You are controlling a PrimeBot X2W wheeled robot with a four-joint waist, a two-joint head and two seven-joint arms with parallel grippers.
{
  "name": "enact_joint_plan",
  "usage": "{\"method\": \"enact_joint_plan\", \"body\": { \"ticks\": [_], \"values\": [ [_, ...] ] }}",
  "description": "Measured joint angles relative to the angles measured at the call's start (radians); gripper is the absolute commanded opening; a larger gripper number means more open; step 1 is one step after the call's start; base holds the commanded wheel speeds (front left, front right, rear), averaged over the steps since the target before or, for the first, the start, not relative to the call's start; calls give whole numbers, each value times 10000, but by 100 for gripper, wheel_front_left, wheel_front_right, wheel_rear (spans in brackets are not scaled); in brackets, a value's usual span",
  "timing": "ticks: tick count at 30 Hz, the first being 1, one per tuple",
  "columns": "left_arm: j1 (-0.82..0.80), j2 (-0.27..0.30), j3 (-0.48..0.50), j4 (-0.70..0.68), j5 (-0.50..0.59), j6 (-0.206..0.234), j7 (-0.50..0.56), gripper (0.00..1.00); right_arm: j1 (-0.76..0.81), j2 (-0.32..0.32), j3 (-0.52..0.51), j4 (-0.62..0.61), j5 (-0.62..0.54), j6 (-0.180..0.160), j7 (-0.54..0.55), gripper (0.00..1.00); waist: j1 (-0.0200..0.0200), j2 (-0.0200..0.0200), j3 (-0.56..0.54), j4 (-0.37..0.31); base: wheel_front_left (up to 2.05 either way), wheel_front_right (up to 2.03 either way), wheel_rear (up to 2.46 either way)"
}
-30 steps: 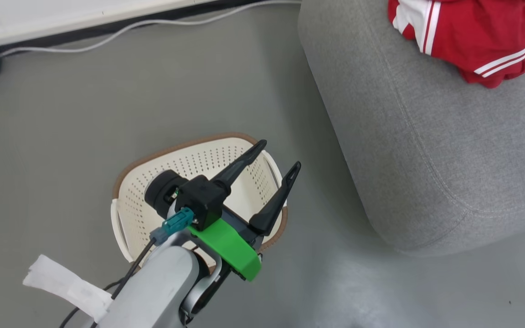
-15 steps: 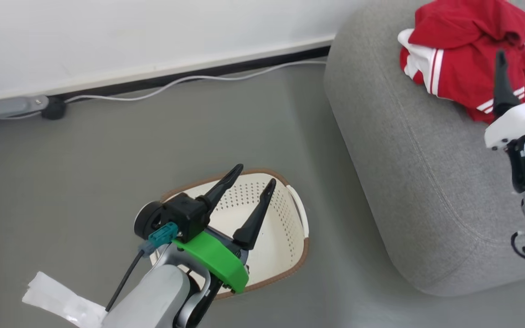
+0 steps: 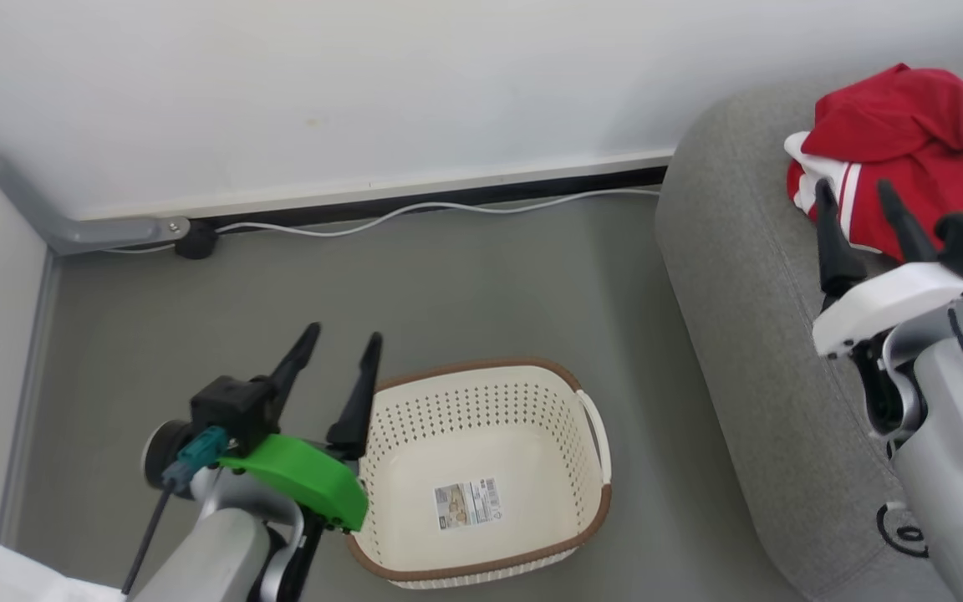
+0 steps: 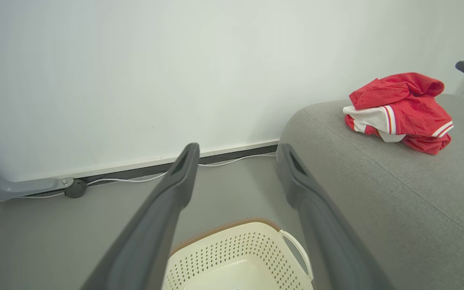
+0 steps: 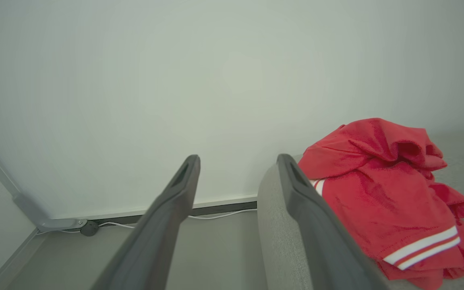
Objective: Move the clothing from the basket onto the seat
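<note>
The red clothing (image 3: 916, 159) with white stripes lies heaped on the grey seat (image 3: 749, 276) at the right; the clothing (image 4: 401, 112) (image 5: 381, 193) lies loose on the seat (image 4: 377, 189). The cream basket (image 3: 481, 477) with a brown rim stands on the floor, holding just a sticker on its bottom. My left gripper (image 3: 343, 344) is open, raised beside the basket's left rim. My right gripper (image 3: 853, 191) is open above the seat, just in front of the clothing, with nothing between its fingers.
A white wall (image 3: 364, 92) with a dark skirting runs along the back, with a white cable (image 3: 415, 209) on the grey floor (image 3: 197, 318) below it. A grey bracket (image 3: 89, 234) sits at the left corner. A white cloth strip (image 3: 5, 581) hangs by my left forearm.
The head camera has tilted up, bringing in the wall and the whole basket. My left gripper came off from over the basket to its left side. My right gripper stayed in view by the clothing.
</note>
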Motion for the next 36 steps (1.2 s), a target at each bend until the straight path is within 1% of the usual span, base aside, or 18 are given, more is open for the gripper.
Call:
{"method": "enact_joint_plan", "body": {
  "ticks": [5, 11, 12, 14, 20, 21, 24, 25, 27, 31, 32, 36],
  "values": [
    [437, 217, 757, 169, -75, 299, -86, 100, 732, 268, 44, -387, 0, -94, 2, 100, 0, 0, -318, 261, 0, 0, 0],
    [1025, 552, 1689, 234, -125, 422, -88, 100, 1602, 807, 236, -951, 6, -109, 2, 100, 0, 0, -611, 475, 0, 0, 0],
    [1116, 587, 1852, 232, -138, 424, -88, 100, 1732, 861, 253, -1078, 6, -180, 2, 100, 0, 0, -638, 499, 0, 0, 0],
    [1295, 660, 2163, 221, -140, 502, -88, 100, 1956, 957, 255, -1290, 6, -211, 2, 100, 0, 0, -678, 526, 0, 0, 0],
    [1723, 698, 3066, -102, -121, 508, -90, 100, 2775, 1195, 127, -1854, 25, -474, 2, 100, 0, 0, -753, 556, 0, 0, 0],
    [1813, 711, 3141, -136, -65, 508, -90, 100, 2903, 1210, 123, -1941, 25, -527, 2, 100, 0, 0, -763, 560, 0, 0, 0],
    [2176, 796, 3312, -196, 134, 510, -90, 100, 3256, 1239, 123, -2192, 8, -550, 0, 100, 0, 0, -791, 564, 0, 0, 0],
    [2287, 815, 3346, -205, 184, 510, -90, 100, 3362, 1241, 128, -2270, 0, -616, 2, 100, 0, 0, -798, 564, 0, 0, 0],
    [2579, 813, 3469, -311, 230, 596, -90, 100, 3675, 1244, 138, -2477, -36, -671, 0, 100, 0, 0, -811, 563, 0, 0, 0],
    [2921, 780, 3601, -443, 291, 598, -90, 100, 4063, 1267, 113, -2711, -88, -734, 0, 100, 0, 0, -815, 564, 0, 0, 0],
    [2992, 780, 3618, -468, 357, 598, -90, 100, 4149, 1277, 102, -2767, -90, -798, 2, 100, 0, 0, -813, 565, 0, 0, 0],
    [3171, 782, 3695, -533, 692, 598, -90, 100, 4369, 1279, 75, -2894, -102, -815, 2, 100, 0, 0, -804, 574, 0, 0, 0]
  ]
}}
